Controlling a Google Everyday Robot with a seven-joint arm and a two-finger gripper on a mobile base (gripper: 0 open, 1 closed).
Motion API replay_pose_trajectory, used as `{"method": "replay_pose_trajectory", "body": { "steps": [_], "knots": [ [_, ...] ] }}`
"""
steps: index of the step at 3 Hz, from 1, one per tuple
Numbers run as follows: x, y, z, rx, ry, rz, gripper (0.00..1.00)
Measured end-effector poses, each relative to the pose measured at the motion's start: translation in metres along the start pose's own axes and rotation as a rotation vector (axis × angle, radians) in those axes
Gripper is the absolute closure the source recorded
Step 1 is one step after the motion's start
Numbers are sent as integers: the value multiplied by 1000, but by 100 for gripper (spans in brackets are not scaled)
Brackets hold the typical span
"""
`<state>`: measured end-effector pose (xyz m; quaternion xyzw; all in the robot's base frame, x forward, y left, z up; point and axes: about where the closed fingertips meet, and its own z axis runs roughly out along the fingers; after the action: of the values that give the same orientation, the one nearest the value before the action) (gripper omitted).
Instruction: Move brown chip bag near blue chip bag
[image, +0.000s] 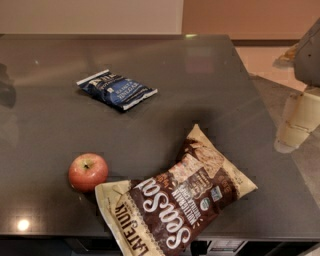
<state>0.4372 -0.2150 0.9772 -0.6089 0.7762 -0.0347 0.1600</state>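
A: Gripper (295, 127), position and state?

B: Hangs at the right edge of the view, off the right side of the table (210, 75). Touches nothing, carries no bag. Spread wide open.

A: Closest task item?

B: Brown chip bag (175, 200). Lies flat at the near edge of the table, left of the gripper and well apart from it. Near end cut off by the bottom of the view.

A: Neighbours?

B: Apple (88, 171) just left of the bag's near-left corner. Touching or only just beside: cannot tell.

A: Target?

B: Blue chip bag (116, 90). Lies flat farther back and to the left, well apart from the brown bag, with bare tabletop between the two.

A: Progress?

B: Judged as not yet begun in any way that counts. No grasp made, and the bags are nowhere near each other. Left to do: reach in to the brown bag, take hold, carry it far and left, set it down just beside the blue bag, let go. Worth watching the apple on the lift, since it sits so close to the bag's corner.
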Motion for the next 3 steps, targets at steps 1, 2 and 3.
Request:
{"method": "replay_pose_trajectory", "body": {
  "steps": [1, 2, 3],
  "knots": [
    [-8, 14, 6, -37, -8, -75, 0],
    [-23, 41, 20, -102, -36, -193, 0],
    [-40, 69, 39, -180, -81, -305, 0]
  ]
}}
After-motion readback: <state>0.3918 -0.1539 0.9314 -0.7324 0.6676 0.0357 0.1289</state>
